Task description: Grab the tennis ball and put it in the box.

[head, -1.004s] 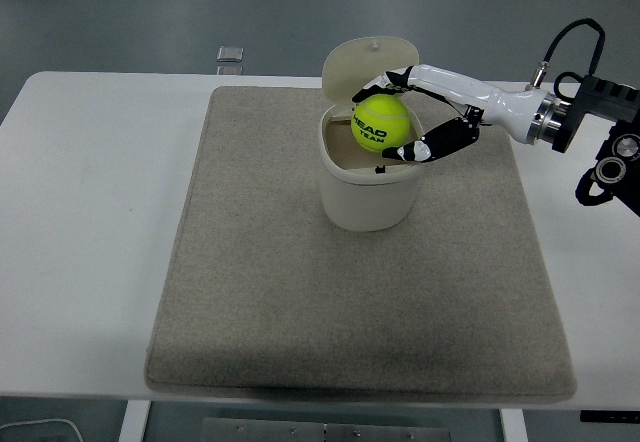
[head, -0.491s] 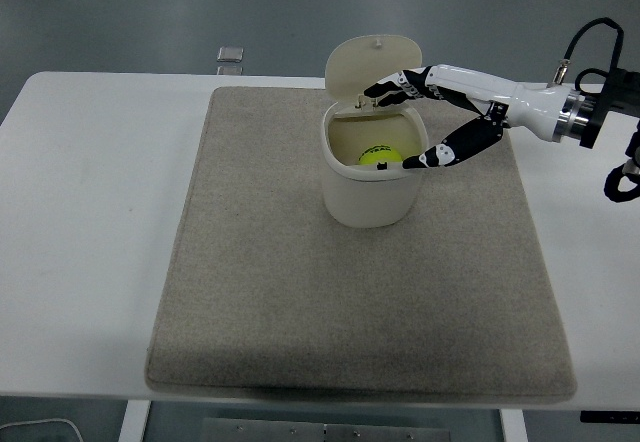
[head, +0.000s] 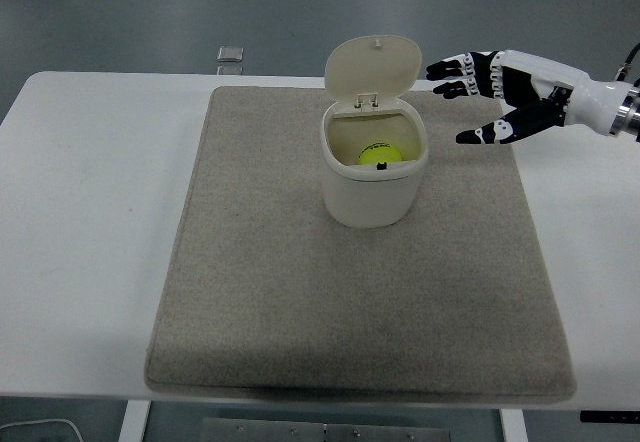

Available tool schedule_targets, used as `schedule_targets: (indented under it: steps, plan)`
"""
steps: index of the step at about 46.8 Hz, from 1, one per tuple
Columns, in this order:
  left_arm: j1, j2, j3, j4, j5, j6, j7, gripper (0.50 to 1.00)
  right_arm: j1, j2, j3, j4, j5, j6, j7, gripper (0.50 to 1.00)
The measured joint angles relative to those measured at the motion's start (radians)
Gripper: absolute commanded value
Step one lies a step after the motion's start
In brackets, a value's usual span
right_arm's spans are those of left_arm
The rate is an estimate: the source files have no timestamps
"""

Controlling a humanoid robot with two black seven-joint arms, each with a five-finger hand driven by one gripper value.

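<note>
Ball (head: 380, 154) is sitting down inside the box (head: 373, 190) now, no longer in the grip it was in a second ago (so the drop looks done). Right hand (head: 497, 100) is pulling back to the right of the box, fingers (head: 455, 65) spreading wide, holding nothing, with the ball lying below it, well clear.
</note>
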State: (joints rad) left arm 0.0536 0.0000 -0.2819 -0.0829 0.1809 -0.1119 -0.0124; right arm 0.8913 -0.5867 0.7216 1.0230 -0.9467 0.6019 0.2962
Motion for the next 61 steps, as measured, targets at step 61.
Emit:
schedule_targets:
  steps: [61]
  plan:
    - [0.0,0.0,0.0,0.0,0.0,0.0,0.0,0.992,-0.031,0.209,0.001,-0.343,1.006,-0.304,-0.353,0.889]
